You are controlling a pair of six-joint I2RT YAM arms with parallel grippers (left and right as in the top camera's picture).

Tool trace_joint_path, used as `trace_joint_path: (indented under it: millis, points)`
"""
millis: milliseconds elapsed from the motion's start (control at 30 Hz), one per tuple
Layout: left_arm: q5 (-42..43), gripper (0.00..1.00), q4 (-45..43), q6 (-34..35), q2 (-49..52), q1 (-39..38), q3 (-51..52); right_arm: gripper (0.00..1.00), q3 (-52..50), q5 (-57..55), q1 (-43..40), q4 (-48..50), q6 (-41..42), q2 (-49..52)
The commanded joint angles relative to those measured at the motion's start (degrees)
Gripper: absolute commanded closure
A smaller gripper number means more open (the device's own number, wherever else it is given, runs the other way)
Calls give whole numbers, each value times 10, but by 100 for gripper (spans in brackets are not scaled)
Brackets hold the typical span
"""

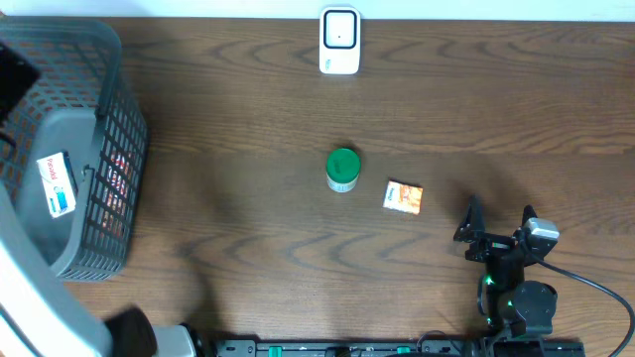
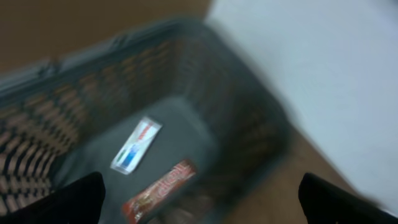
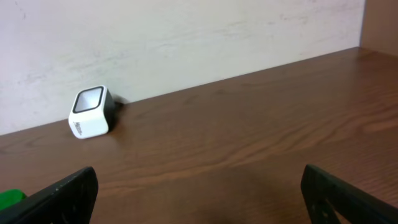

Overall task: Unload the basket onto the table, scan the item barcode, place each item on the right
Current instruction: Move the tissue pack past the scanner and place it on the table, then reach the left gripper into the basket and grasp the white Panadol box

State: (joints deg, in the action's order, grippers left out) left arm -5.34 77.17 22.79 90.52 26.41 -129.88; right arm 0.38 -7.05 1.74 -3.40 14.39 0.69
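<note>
my left gripper (image 2: pixel 202 200) hangs over the grey basket (image 1: pixel 111 61) at the tabletop's left edge, jaws wide apart, holding nothing. inside lie a white-and-blue box (image 1: pixel 57 184) and a blurred red-brown wrapper (image 2: pixel 160 186). my right gripper (image 3: pixel 199 193) sits near the near right corner, jaws also spread and empty. 2 items sit mid-tabletop: a green-lidded jar (image 1: pixel 342 169) and, near it on the right, a small orange box (image 1: pixel 404 196). the white scanner (image 1: pixel 339 40) stands mid far edge.

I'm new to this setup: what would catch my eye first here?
The grey mesh basket at the far left, with a white-and-blue packet inside. Then the green-lidded jar and small orange box side by side in the middle, and the white scanner at the far edge.
</note>
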Motion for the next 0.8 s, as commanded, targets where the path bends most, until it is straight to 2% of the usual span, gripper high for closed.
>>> trace_joint_path:
  millis: [0,400,567,767]
  points:
    - [17,0,11,-11,54,35,19,1,-1,1,-7,-2,-8,-3]
    - [17,2,-1,-164,209,64,45,1,-1,1,-7,-2,-8,-3]
    - [17,2,-48,-232,218,70,135,1,-1,1,-7,-2,-8,-3]
    - [-20,2,-136,-263,218,82,255,1,-1,1,-7,-2,-7,-3]
